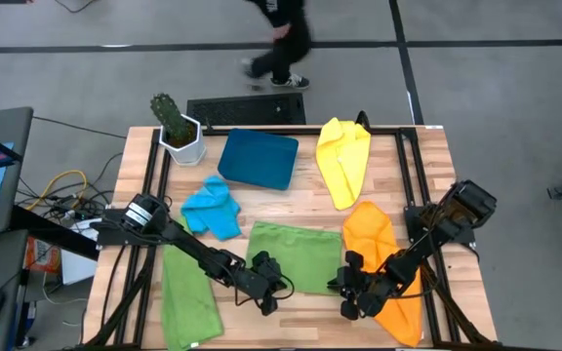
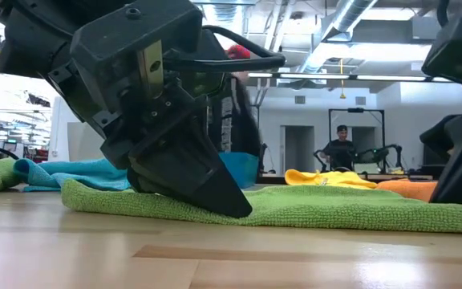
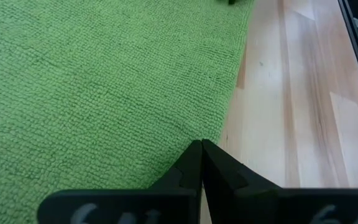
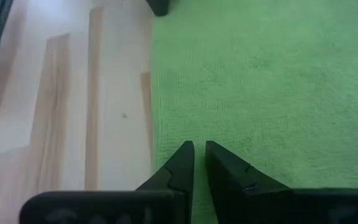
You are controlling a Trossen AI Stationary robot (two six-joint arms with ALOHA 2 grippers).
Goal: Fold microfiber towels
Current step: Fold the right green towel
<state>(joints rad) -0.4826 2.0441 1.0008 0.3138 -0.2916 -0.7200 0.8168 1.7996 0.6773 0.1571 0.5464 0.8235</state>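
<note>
A green microfiber towel (image 1: 296, 255) lies spread flat at the table's middle near side. My left gripper (image 1: 273, 294) is shut, with its tips at the towel's near edge toward the left corner. My right gripper (image 1: 347, 291) is over the same edge (image 4: 157, 124) toward the right corner, and a narrow gap shows between its fingers (image 4: 199, 148). Whether it touches the cloth I cannot tell. A second green towel (image 1: 185, 297), a sky-blue one (image 1: 211, 207), a yellow one (image 1: 344, 161) and an orange one (image 1: 383, 263) lie around it. My left gripper comes down slanting from the table's left and far side. Its shut fingertips (image 3: 201, 149) rest on the green towel's near edge (image 3: 225, 118). In the low view the lower finger (image 2: 231, 205) lies on the flat cloth (image 2: 335, 213). Whether any cloth is pinched between the tips I cannot tell.
A dark teal tray (image 1: 259, 158) and a potted cactus (image 1: 179, 132) stand at the far left. Black rails (image 1: 410, 195) run along both sides of the table. Bare wood (image 1: 305, 317) shows along the near edge. A person (image 1: 281, 39) passes on the floor beyond the table.
</note>
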